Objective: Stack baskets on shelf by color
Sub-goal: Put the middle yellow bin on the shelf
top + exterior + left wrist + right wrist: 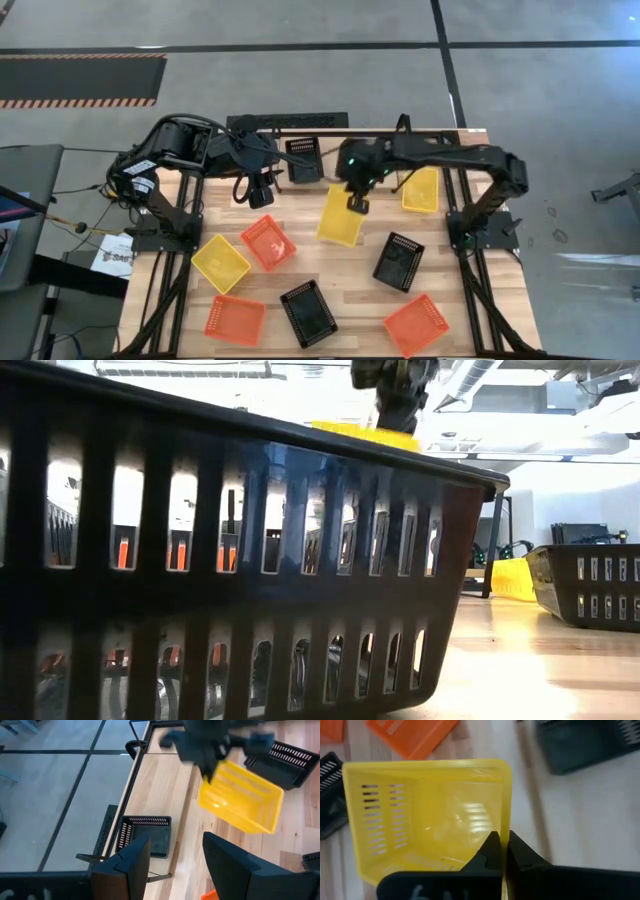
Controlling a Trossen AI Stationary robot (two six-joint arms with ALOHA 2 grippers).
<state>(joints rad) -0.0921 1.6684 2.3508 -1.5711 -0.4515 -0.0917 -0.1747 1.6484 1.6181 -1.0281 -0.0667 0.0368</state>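
Note:
My right gripper (356,203) hangs over the middle of the table, shut on a yellow basket (339,220), which also shows in the left wrist view as a tilted yellow basket (243,802). My left gripper (175,865) waits open above the table's far left part, with nothing between its fingers. One black basket (148,835) rests by its bottom on the thin-rod shelf (107,833) at the far edge. Other baskets lie bottom-down on the table: yellow (220,263), yellow (421,189), red-orange (268,242) and black (399,261). My right gripper pinches one side wall of the yellow basket at its rim (506,822), one finger inside the basket and one outside. The fingers slant down from above. The basket hangs tilted below them, lifted clear of the table.
More baskets lie near the front edge: red-orange (234,318), black (308,312) and red-orange (416,324). That black basket (240,570) fills most of the low view. The black tube frame (468,250) edges the table on both sides.

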